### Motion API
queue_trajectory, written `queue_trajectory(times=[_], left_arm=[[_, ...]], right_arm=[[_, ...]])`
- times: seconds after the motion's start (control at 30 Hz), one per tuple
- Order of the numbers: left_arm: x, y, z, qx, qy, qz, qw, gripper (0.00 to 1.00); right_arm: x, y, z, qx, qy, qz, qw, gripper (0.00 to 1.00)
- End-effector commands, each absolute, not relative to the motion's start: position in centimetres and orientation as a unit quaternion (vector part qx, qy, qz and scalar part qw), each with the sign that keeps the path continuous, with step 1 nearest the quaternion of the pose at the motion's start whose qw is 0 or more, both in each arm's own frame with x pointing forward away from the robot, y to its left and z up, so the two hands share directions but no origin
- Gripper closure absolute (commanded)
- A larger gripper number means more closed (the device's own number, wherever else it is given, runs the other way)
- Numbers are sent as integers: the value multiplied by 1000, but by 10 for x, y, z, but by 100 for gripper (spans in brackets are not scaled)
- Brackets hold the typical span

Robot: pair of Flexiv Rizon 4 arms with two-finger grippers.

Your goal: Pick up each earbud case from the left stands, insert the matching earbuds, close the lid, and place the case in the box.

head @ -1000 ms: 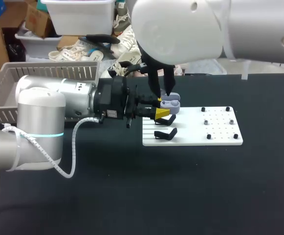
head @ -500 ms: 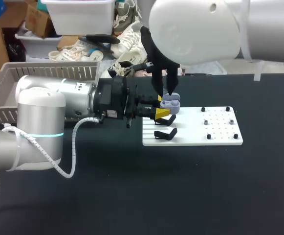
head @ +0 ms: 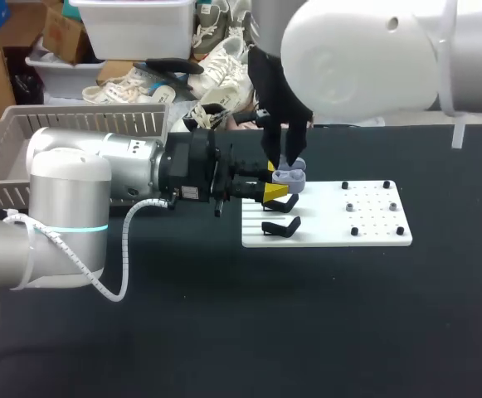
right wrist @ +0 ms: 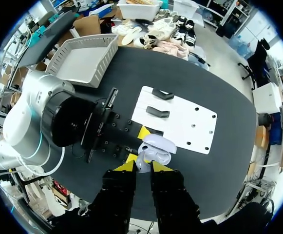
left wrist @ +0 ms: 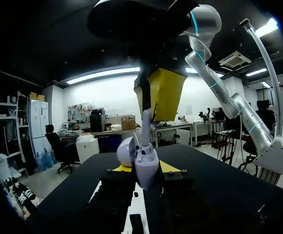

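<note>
Earbud insertion in hand

My left gripper [head: 275, 181] clamps the open case [head: 290, 176] above the white board [head: 373, 236]. My right gripper [right wrist: 142, 166] pinches an earbud [left wrist: 146, 126] at its socket. Next, I judge: seat it straight, release, close the lid.

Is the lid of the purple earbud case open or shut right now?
Open: the lid stands hinged back beside the earbud case body.
</note>
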State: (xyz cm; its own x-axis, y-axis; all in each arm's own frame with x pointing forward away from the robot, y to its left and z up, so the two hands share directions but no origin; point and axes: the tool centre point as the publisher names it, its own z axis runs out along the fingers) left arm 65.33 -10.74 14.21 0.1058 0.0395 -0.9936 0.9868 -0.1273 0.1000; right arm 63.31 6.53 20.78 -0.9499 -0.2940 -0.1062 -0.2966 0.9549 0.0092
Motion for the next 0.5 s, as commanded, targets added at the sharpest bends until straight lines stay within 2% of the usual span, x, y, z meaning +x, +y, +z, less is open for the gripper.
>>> queue_trajectory(times=[0.03,0.5], left_arm=[[653,-107,142,566,453,-491,483,100],[653,-107,142,566,453,-491,483,100]], right_arm=[[631,62,204,-149,987,19,57,100],[633,58,198,-146,987,39,59,100]])
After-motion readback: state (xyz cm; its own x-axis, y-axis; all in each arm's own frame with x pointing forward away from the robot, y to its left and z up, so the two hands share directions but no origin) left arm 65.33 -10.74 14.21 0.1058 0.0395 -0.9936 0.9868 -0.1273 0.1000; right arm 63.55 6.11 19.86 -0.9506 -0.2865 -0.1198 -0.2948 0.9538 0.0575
